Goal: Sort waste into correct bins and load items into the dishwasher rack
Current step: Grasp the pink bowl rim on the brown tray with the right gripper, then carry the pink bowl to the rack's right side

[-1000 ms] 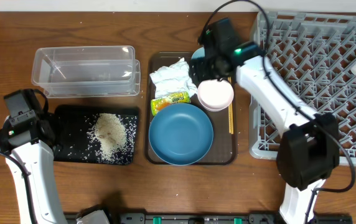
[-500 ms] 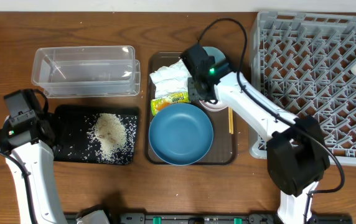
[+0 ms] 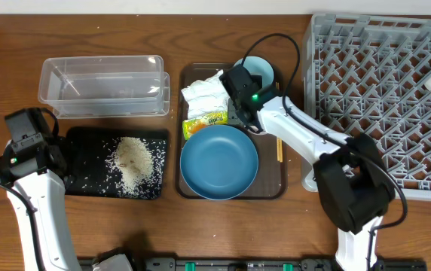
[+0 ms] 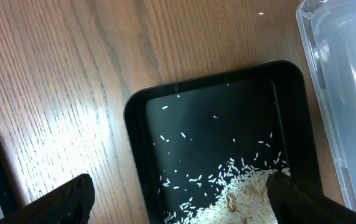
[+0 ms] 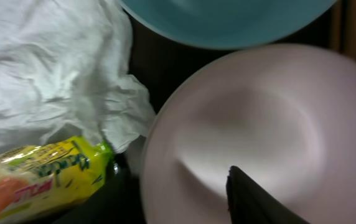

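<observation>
- Right pincer (image 5: 181, 196): moved off the light-blue bowl (image 3: 261, 69), now low over the pale pink bowl (image 5: 246, 124) on the brown serving tray (image 3: 276, 188).
- One finger (image 5: 256, 202) inside the bowl; clamped on the rim or not, cannot tell.
- Likely the start of a pick-up, bound for the dishwasher rack (image 3: 381, 98).
- Left pincer (image 4: 178, 193): wide apart, unmoved above the black tray (image 4: 134, 124) of rice (image 4: 240, 186).
- Tissue (image 3: 204, 92) and snack wrapper (image 3: 204, 120): unsorted, just beside the pink bowl.
</observation>
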`<state>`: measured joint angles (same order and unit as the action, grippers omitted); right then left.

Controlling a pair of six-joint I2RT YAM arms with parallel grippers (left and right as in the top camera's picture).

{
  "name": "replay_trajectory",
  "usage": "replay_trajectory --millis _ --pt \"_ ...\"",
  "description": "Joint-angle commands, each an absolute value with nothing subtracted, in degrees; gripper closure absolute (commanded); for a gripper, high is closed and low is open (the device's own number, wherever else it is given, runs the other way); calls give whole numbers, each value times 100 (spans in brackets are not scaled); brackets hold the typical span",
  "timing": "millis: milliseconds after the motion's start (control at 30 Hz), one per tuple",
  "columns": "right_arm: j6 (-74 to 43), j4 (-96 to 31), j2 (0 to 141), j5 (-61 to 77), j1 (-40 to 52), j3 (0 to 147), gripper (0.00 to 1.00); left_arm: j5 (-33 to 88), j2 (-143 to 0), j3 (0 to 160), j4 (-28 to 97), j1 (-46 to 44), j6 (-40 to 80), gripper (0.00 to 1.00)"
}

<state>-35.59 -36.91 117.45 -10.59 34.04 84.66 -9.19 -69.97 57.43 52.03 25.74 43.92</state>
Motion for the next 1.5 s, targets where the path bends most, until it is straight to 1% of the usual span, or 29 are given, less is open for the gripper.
replay_trajectory --millis 0,67,167,267,400,433,567,667,800,900,1033,1200,1333,1467 --pt "-3610 -3682 11992 -1186 3489 8416 55 -952 -6993 5846 5199 2602 4447 9" --pt "-3612 -3682 11994 -1184 3489 8418 58 -952 -6993 5846 5201 2602 4447 9" --pt "-3612 -3686 11944 -1177 3489 8455 66 -952 -6993 5846 5201 2602 4447 9" --pt "-3605 -3728 11815 -1129 3489 8521 78 -952 -6993 5846 5201 2602 4447 9" --pt "-3454 -3815 11480 -913 3489 8562 97 -952 -6993 5846 5199 2602 4447 9" --pt "-3428 -3844 11380 -871 3489 8562 99 -952 -6993 5846 5201 2602 4447 9" --pt "-3312 -3962 10938 -834 3485 8562 98 -952 -6993 5846 5201 2602 4447 9" --pt "-2967 -3979 10514 -884 3430 8562 99 -952 -6993 5846 5201 2602 4447 9" --pt "-2727 -4130 9817 -1035 3061 8562 99 -952 -6993 5846 5201 2602 4447 9" --pt "-2561 -4187 9319 -1050 2443 8560 99 -952 -6993 5846 5201 2602 4447 9" --pt "-2504 -4366 8923 -670 1212 8560 99 -952 -6993 5846 5199 2602 4447 9" --pt "-1756 -4458 8932 1044 -462 8525 99 -952 -6993 5846 5199 2602 4447 9" --pt "-1354 -4464 9172 2783 -1833 8451 99 -952 -6993 5846 5201 2602 4447 9" --pt "-838 -4342 9592 4550 -2827 8451 99 -952 -6993 5846 5201 2602 4447 9"
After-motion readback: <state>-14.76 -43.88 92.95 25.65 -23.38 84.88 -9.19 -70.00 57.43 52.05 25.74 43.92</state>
